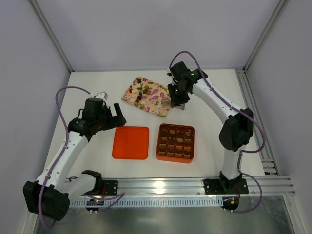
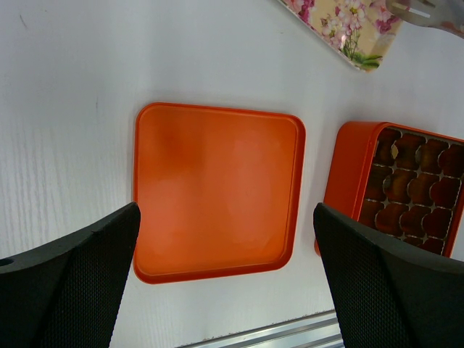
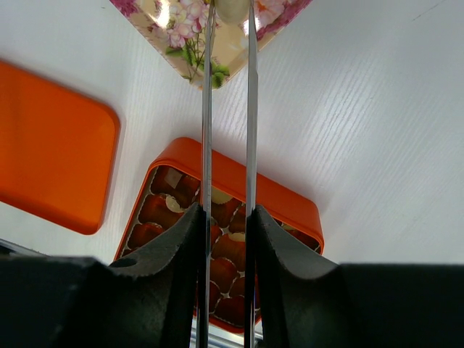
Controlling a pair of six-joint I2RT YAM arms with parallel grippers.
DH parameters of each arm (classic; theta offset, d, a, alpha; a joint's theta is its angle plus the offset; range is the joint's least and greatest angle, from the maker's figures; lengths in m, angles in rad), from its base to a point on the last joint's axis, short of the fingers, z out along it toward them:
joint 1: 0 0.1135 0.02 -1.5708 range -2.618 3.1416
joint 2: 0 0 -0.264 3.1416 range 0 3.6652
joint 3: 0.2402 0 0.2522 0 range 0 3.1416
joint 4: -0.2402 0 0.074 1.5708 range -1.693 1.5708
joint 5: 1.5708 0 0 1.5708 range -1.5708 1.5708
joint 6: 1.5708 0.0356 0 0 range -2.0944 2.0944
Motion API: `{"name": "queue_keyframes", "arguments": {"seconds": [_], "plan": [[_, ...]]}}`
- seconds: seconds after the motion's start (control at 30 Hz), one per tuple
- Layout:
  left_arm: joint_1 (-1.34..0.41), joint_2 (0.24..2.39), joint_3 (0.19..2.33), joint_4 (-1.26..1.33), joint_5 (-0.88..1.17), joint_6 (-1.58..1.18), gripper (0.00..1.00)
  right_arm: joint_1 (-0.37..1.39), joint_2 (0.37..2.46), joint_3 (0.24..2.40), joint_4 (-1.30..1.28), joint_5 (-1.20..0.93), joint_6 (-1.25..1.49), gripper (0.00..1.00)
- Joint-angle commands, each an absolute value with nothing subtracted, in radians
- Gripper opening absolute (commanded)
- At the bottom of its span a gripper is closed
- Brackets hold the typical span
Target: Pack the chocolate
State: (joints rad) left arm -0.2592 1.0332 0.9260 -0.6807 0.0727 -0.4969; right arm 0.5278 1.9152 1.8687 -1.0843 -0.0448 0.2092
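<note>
White table [image 1: 97, 83]: floral tray [image 1: 161, 113], orange box [image 1: 175, 159], what seems its lid [image 1: 130, 143].

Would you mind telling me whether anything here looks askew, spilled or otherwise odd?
Only the floral tray sits askew, turned diagonally, while the orange box and its lid lie squarely side by side. No chocolate lies outside tray or box, and nothing looks damaged.

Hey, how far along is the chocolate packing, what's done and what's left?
Done: only a few cells of the orange box look filled with chocolates. In hand: the right gripper squeezes metal tongs around a pale lump over the floral tray. To do: several lumps lie on that tray, and the lid lies off beside the box, near the open left gripper.
</note>
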Motion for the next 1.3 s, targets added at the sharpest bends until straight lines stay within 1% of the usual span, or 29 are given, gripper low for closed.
{"name": "queue_keyframes", "arguments": {"seconds": [0.0,0.23,0.57,0.9,1.27], "plan": [[-0.255,1.029,0.943,-0.657,0.072,-0.497,1.0,0.525,1.862,1.905,-1.069,-0.051,0.209,0.33],[-0.253,1.032,0.942,-0.657,0.075,-0.497,1.0,0.525,1.848,1.902,-1.071,-0.058,0.21,0.34],[-0.253,1.032,0.945,-0.657,0.075,-0.495,1.0,0.525,1.73,1.822,-1.065,-0.08,0.225,0.34],[-0.253,1.026,0.945,-0.658,0.077,-0.495,1.0,0.525,1.484,1.606,-1.065,-0.074,0.273,0.34],[-0.255,1.023,0.943,-0.657,0.074,-0.497,1.0,0.525,1.143,1.344,-1.137,-0.041,0.33,0.34]]}}
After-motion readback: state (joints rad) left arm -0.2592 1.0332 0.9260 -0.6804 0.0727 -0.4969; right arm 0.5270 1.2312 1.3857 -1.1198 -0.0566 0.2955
